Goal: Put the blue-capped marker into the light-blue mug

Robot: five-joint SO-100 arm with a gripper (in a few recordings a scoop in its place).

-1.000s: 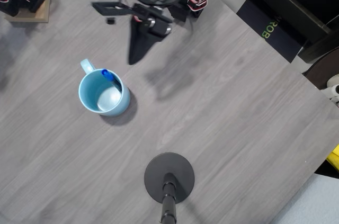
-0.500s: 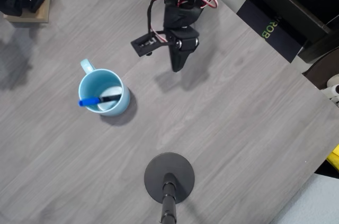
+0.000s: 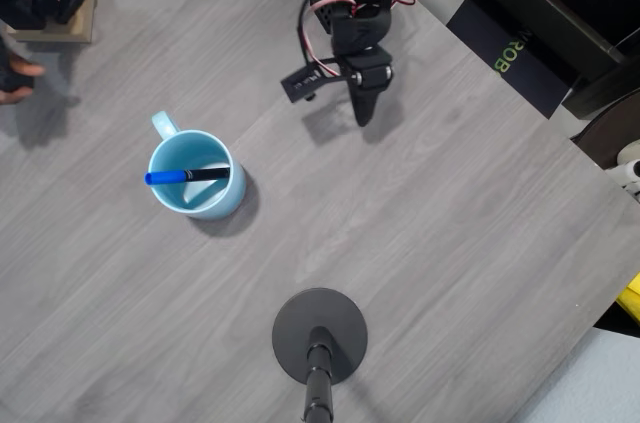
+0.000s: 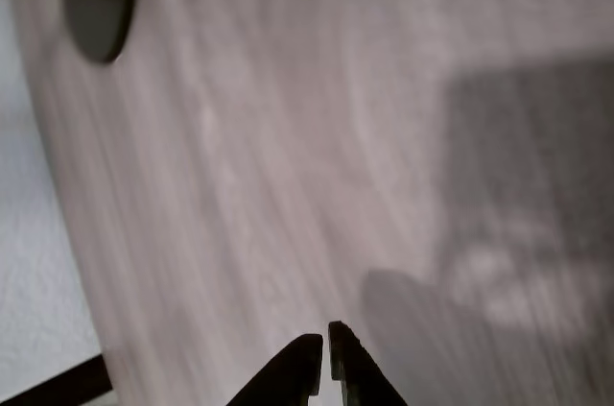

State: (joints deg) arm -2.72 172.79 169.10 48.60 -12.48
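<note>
The light-blue mug (image 3: 192, 176) stands on the left part of the grey table in the overhead view, handle toward the upper left. The blue-capped marker (image 3: 187, 176) lies across the mug's mouth, its blue cap poking over the left rim and its black barrel reaching the right rim. My gripper (image 3: 362, 115) hangs well to the upper right of the mug, black, pointing down the picture, with nothing in it. In the wrist view my gripper (image 4: 323, 344) shows its two tips almost touching over bare wood grain, so it is shut.
A black round stand base (image 3: 320, 335) with its pole sits near the table's front edge; the same stand base (image 4: 96, 3) appears blurred at the wrist view's top left. A wooden block (image 3: 60, 13) sits at the table's far left corner, with a person's hand (image 3: 18, 78) just below it.
The arm has swung right, away from the mug. The marker has tipped from standing in the mug to lying level across its rim. A hand has come in at the left edge.
</note>
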